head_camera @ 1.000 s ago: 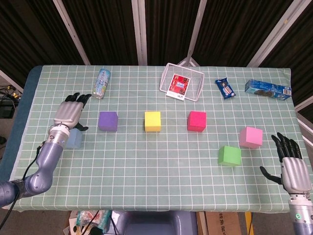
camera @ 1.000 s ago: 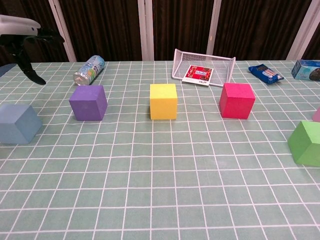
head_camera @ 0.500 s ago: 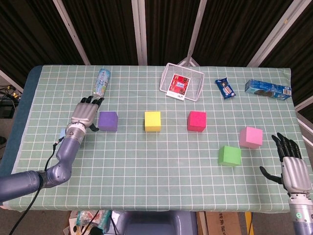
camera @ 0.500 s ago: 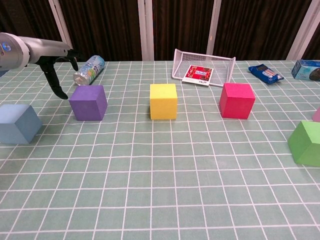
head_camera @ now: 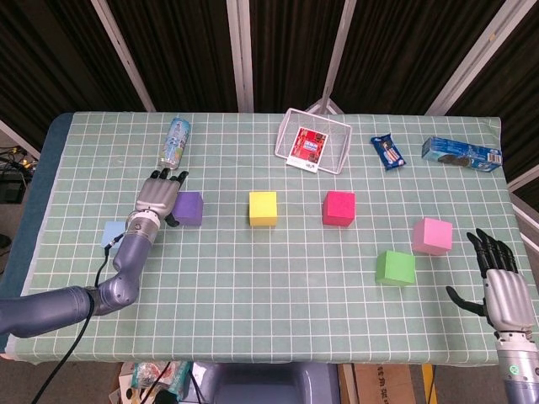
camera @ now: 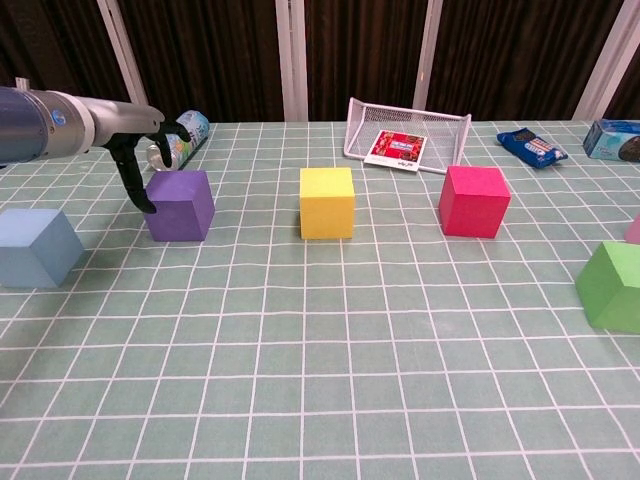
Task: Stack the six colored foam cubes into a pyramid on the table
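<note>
Left hand (head_camera: 157,195): fingers spread, apparently touching purple cube (camera: 180,204), left surface edge. Right hand (head_camera: 498,278): spread, empty, right edge.

Here is the table (head_camera: 253,278), covered in a green cloth with a white grid. Across the middle sit a purple cube (head_camera: 189,208), a yellow cube (head_camera: 263,208) and a red cube (head_camera: 338,208) in a row, spaced apart. Out at the left edge, a light blue cube (head_camera: 112,234). Over on the right, a pink cube (head_camera: 431,236) with a green cube (head_camera: 395,268) just beside it, nearer the front. Along the far side lie a can (head_camera: 174,141) on its side, a white wire basket (head_camera: 313,140) tipped over, a small snack packet (head_camera: 388,152) and a blue biscuit pack (head_camera: 461,154).
</note>
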`<state>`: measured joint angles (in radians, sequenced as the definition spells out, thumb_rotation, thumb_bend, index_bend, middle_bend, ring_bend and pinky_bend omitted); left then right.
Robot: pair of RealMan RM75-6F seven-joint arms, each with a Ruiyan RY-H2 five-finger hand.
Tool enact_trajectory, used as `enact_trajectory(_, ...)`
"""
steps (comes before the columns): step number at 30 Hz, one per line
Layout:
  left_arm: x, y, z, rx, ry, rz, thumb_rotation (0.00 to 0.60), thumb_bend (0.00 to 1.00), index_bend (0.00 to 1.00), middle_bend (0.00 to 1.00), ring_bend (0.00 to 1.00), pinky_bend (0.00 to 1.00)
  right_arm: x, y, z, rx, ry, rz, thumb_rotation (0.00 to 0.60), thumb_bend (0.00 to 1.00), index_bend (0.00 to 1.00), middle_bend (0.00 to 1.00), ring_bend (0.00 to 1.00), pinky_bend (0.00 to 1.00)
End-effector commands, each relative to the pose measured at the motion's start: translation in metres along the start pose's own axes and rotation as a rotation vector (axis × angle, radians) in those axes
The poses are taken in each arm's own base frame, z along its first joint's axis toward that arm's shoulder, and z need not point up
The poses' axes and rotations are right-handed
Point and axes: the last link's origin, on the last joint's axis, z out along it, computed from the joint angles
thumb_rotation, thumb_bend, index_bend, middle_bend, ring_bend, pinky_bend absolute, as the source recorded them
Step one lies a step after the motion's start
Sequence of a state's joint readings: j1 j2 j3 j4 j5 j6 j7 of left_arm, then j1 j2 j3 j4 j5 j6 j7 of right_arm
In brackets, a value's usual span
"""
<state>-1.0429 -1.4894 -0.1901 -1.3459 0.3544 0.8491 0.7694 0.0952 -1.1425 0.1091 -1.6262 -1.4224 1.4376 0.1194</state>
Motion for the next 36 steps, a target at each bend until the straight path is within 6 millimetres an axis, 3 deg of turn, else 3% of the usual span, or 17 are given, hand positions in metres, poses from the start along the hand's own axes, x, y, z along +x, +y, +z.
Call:
enact_trajectory(1, -0.005, 0.004, 0.003, -0.007, -0.01, 0.013, 0.6, 0.13, 0.0, 0.26, 0.0, 0.09, 0.0, 0.0, 0.0, 0.0, -0.001, 0.001, 0.6, 0.24, 0.0, 0.0, 0.0, 0.0)
enact_trajectory(9, -0.008, 0.012, 0.007, -0.02, -0.004, 0.006, 0.6, 0.29, 0.0, 0.37, 0.01, 0.1, -0.001, 0.0, 0.001, -0.004, -0.003, 0.003, 0.6, 0.24, 0.0, 0.0, 0.0, 0.0)
enact_trajectory(15, 0.0, 0.019, 0.002, -0.044, 0.018, -0.039, 0.6, 0.29, 0.0, 0.37, 0.01, 0.1, 0.0, 0.0, 0.001, -0.004, -0.003, 0.008, 0.6, 0.24, 0.0, 0.0, 0.0, 0.0)
enact_trajectory(23, 0.019, 0.044, -0.007, -0.111, 0.066, -0.064, 0.6, 0.29, 0.0, 0.37, 0.01, 0.1, 0.0, -0.001, 0.0, -0.001, -0.008, 0.018, 0.6, 0.24, 0.0, 0.0, 0.0, 0.0)
enact_trajectory(36, 0.027, 0.076, 0.001, -0.083, 0.022, -0.094, 0.6, 0.29, 0.0, 0.36, 0.01, 0.1, 0.0, 0.0, 0.0, -0.01, -0.01, 0.034, 0.6, 0.24, 0.0, 0.0, 0.0, 0.0)
